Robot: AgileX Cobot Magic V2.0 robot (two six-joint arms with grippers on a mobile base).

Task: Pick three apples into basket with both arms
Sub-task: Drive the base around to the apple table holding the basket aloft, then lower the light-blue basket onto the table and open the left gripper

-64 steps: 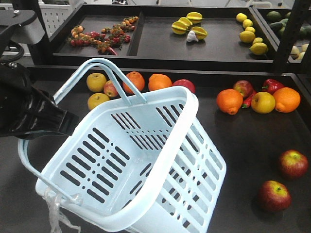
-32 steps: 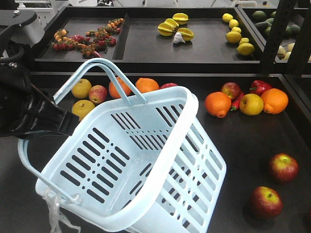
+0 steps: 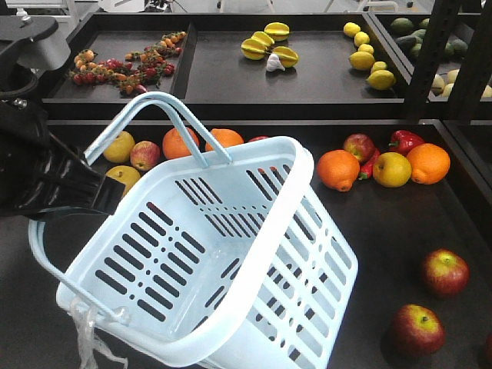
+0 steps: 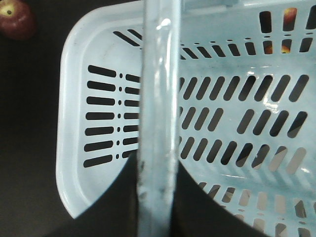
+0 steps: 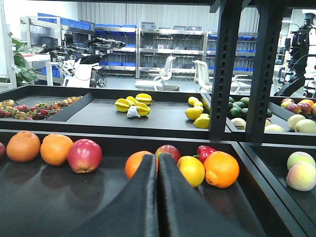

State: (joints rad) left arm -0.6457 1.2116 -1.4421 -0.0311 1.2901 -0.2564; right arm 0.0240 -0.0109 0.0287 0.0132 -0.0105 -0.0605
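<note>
The pale blue basket hangs tilted in the foreground and looks empty. My left gripper is shut on its hoop handle. In the left wrist view that handle runs between the black jaws of the left gripper, above the basket's slotted bottom. Two apples lie on the dark shelf at the lower right. A third apple sits among the oranges. My right gripper is shut with nothing in it, low over the shelf, in line with an apple.
Oranges, a yellow apple and a red pepper crowd the shelf's back right. More oranges and another red apple lie at the back left. Black shelf posts stand at the right. The upper trays hold starfruit, lemons and small fruit.
In the front view the shelf and all the fruit have slid left and down. The basket and left arm keep the same place in the frame.
</note>
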